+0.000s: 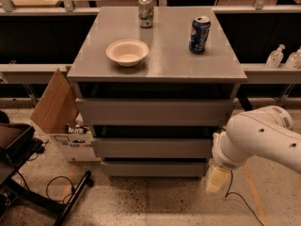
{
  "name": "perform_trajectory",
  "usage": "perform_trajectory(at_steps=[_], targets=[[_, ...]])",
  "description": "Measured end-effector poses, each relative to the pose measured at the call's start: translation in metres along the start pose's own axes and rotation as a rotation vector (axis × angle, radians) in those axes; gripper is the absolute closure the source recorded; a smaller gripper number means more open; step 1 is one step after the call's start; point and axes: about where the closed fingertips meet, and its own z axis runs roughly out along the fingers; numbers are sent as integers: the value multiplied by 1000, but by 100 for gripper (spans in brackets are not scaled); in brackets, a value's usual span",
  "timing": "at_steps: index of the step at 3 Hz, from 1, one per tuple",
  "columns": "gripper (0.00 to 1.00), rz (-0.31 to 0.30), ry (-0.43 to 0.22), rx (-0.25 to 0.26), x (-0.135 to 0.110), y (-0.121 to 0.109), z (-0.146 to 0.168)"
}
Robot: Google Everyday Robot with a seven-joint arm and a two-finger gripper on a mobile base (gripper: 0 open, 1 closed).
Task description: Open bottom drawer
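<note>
bottom drawer [153, 168]: seen shut, nothing pulled yet
gripper [217, 179]: positioned low, near its right end; grip state cannot be told
left: whole pull

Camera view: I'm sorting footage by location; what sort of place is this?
Probably a lab or office workspace: grey drawer cabinet, cardboard box, pump bottles on a ledge. The gripper hangs beside the bottom drawer.

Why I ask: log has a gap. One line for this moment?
bottom drawer: shut, not yet opened | tool: low, by the drawer's right end | contact: cannot tell
</note>
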Motion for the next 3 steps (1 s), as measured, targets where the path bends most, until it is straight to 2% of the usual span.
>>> perform_trajectory(at_steps=[1, 3], targets=[[0, 8, 20, 0, 1, 8, 22], [0, -30, 56, -74, 0, 28, 158]])
